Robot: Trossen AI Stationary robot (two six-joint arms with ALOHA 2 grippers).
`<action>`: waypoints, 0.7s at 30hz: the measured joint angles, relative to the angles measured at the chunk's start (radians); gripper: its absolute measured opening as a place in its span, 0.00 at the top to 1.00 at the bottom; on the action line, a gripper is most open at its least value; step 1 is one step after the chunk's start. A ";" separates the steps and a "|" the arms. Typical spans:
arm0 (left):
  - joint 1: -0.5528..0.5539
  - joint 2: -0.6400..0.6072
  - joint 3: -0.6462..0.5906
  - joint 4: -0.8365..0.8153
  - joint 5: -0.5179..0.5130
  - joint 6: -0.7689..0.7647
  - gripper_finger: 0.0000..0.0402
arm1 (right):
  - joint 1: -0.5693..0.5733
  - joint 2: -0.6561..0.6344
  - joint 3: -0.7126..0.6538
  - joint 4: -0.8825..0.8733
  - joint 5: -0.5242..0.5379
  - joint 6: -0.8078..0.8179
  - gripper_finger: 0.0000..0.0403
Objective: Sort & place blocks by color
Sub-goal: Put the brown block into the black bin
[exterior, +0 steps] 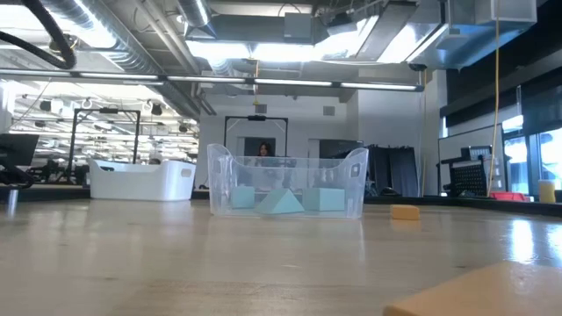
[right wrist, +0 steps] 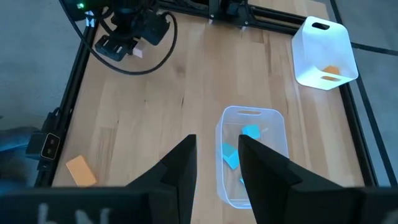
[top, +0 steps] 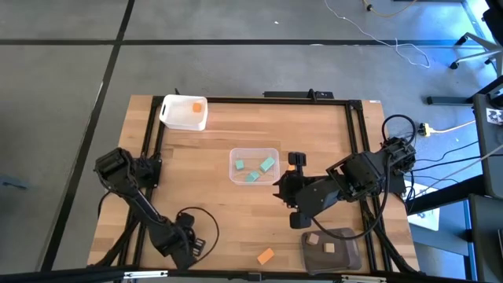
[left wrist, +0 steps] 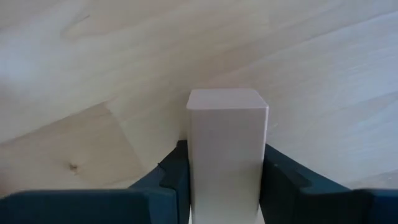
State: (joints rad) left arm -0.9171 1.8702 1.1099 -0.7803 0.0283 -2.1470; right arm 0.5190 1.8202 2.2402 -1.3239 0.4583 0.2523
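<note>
The left hand [left wrist: 227, 186] is closed on a pale tan block [left wrist: 227, 149], one finger pressed against each long side. The block's long axis runs straight out along the fingers, its square end face pointing away from the wrist toward the wooden worktop [left wrist: 93, 74] below. In the high view this hand [top: 182, 245] sits low at the worktop's near left corner, the arm bent down from its base at the left edge.

The right hand [right wrist: 217, 162] hangs above the clear tub [right wrist: 249, 155], fingers a narrow gap apart with nothing between them; its arm reaches in from the right side toward the worktop's middle.

Three teal blocks [top: 255, 170] lie in the clear tub at different angles. An orange block [top: 266, 255] lies flat on the worktop near the front edge, its long axis diagonal. Another orange block [top: 196, 108] rests in the white tub [top: 179, 116] at the far left. Two tan blocks [top: 321, 242] lie in the dark grey tub [top: 346, 255] at the near right.
</note>
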 joint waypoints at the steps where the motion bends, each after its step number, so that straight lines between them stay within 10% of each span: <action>1: 0.008 -0.003 0.000 0.000 0.007 0.019 0.70 | 0.000 0.000 0.000 0.000 0.000 0.000 0.70; 21: 0.247 -0.290 -0.004 -0.155 -0.074 0.627 0.70 | -0.007 0.005 -0.009 0.082 -0.016 -0.193 0.70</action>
State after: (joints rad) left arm -0.6698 1.5803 1.1061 -0.9351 -0.0455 -1.5204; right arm 0.5123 1.8254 2.2311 -1.2419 0.4423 0.0597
